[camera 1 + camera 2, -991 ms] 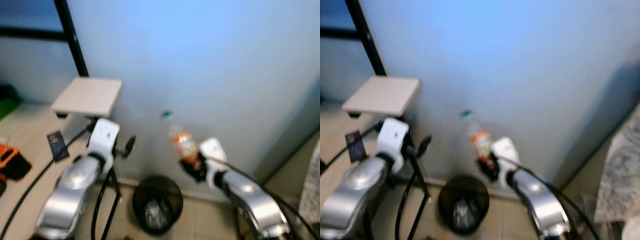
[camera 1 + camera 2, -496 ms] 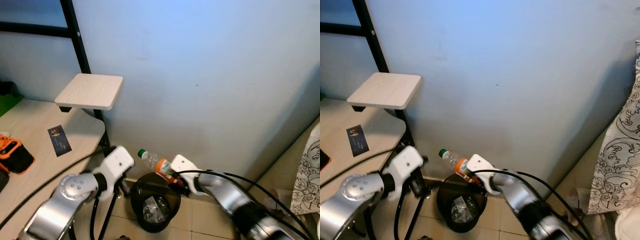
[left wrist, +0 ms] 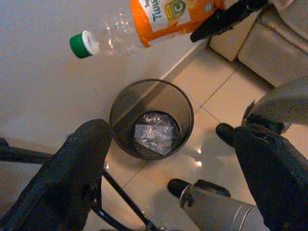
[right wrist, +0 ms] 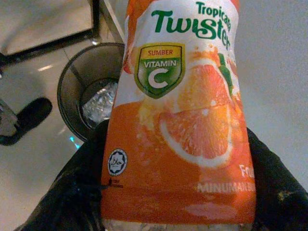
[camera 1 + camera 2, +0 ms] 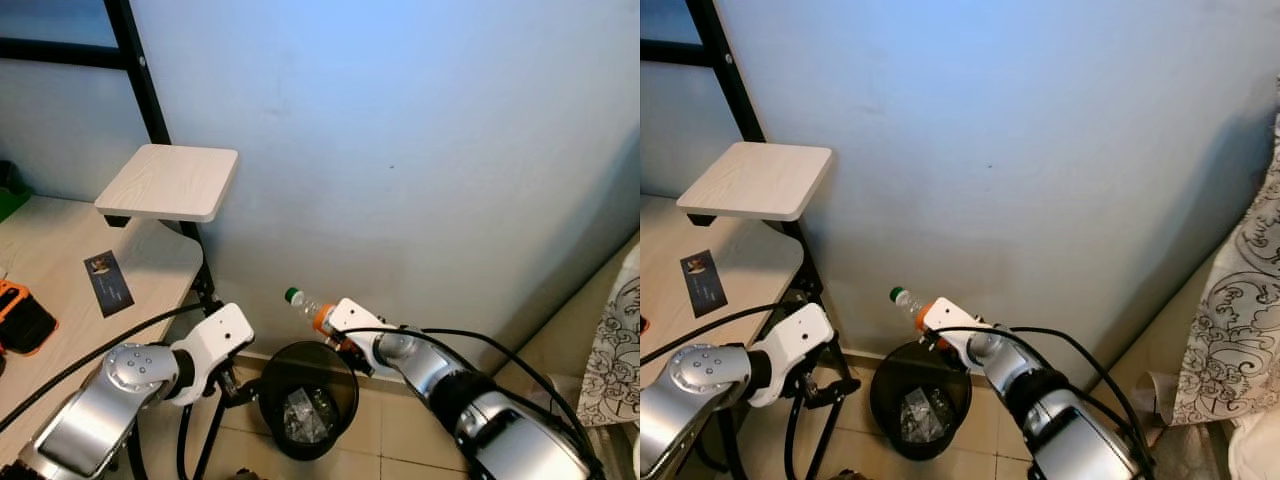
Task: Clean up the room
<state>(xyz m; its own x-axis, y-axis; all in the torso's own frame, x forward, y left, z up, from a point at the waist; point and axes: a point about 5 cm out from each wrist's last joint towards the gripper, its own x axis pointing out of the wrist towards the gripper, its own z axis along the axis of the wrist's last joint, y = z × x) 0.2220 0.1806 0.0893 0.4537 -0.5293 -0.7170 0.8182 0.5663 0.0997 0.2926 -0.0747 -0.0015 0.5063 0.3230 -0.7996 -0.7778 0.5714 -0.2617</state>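
My right arm reaches forward and inward, elbow bent, and the right gripper (image 5: 343,340) has its black fingers (image 4: 82,183) clamped on either side of the bottle (image 5: 312,311). My left arm is bent low on my left, wrist angled down, left gripper (image 3: 173,159) with its fingers (image 3: 72,178) spread wide apart, holding nothing.

We see that the right gripper (image 4: 175,192) has come down from chest height a second ago, and the bottle (image 5: 312,310) it clamps is now tilted, its green cap (image 5: 292,296) toward the wall, just above the far rim of the black waste bin (image 5: 305,400). Since half a second ago it moved a little up and toward the wall. The left gripper (image 3: 173,168) has lowered too; it hangs with fingers apart beside the bin
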